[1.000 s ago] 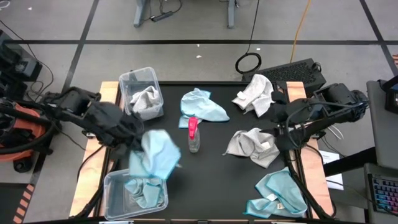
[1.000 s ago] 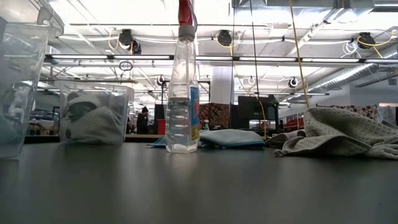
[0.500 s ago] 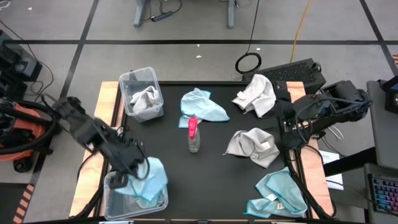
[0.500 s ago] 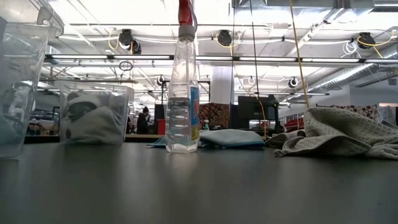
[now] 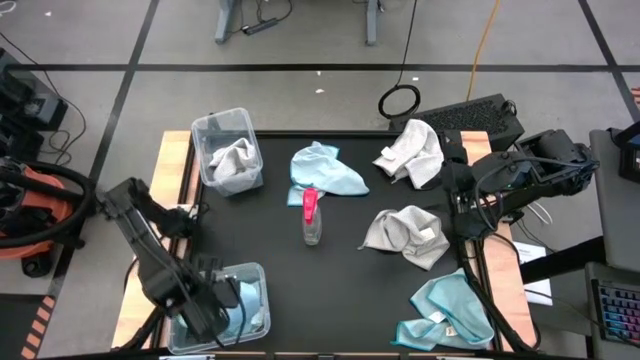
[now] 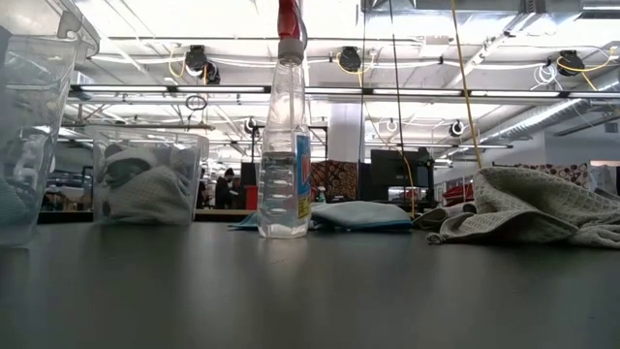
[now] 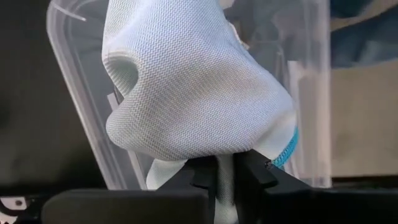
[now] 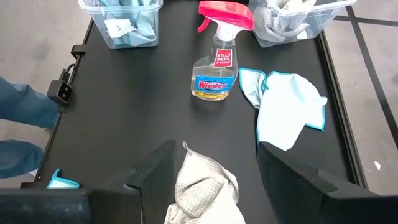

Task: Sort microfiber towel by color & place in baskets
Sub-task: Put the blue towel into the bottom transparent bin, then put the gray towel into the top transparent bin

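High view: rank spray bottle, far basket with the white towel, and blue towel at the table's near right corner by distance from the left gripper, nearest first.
From the left gripper, over the near-left basket:
1. Spray bottle, table centre.
2. Far basket, back left, holding the white towel.
3. Blue towel, near right corner.

- Grey floor (image 5: 300, 40) crossed by dark lines fills the upper part of the high view.
- A keyboard (image 5: 470, 115) sits at lower right.
- Ceiling lights (image 6: 242, 89) and pipes span the top of the low view.
- A person (image 6: 225, 187) stands far back at left.
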`<state>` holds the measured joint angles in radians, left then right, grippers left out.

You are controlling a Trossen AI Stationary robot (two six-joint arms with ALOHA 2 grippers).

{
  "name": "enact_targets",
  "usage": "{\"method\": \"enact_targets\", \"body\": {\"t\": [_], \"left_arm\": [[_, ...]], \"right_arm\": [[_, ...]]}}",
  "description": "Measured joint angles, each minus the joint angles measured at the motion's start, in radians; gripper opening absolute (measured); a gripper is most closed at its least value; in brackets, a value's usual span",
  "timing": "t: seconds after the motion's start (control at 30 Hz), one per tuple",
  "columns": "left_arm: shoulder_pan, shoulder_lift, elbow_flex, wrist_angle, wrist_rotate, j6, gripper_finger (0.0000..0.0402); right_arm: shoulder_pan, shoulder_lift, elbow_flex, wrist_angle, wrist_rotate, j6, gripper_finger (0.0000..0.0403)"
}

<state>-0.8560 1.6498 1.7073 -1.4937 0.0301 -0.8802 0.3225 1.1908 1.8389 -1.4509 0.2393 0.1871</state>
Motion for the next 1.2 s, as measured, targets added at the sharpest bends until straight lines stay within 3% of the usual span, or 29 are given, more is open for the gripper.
{"method": "enact_targets", "body": {"t": [0.37,0.73,0.87,1.2], "left_arm": [[-0.085,0.161,0.0,0.037,-0.024,-0.064,0.0071],[-0.122,0.134,0.003,0.035,-0.12,-0.24,0.0245],[-0.122,0.07,0.022,0.056,-0.242,-0.24,0.028],[-0.074,-0.113,0.028,0.007,-0.536,-0.195,0.0285]], "right_arm": [[0.0,0.0,0.0,0.001,0.0,-0.016,0.0217],[0.0,0.0,0.0,-0.007,-0.004,-0.008,0.0217],[0.0,0.0,0.0,-0.01,-0.003,-0.008,0.0217],[0.0,0.001,-0.087,0.038,-0.002,-0.015,0.0217]]}}
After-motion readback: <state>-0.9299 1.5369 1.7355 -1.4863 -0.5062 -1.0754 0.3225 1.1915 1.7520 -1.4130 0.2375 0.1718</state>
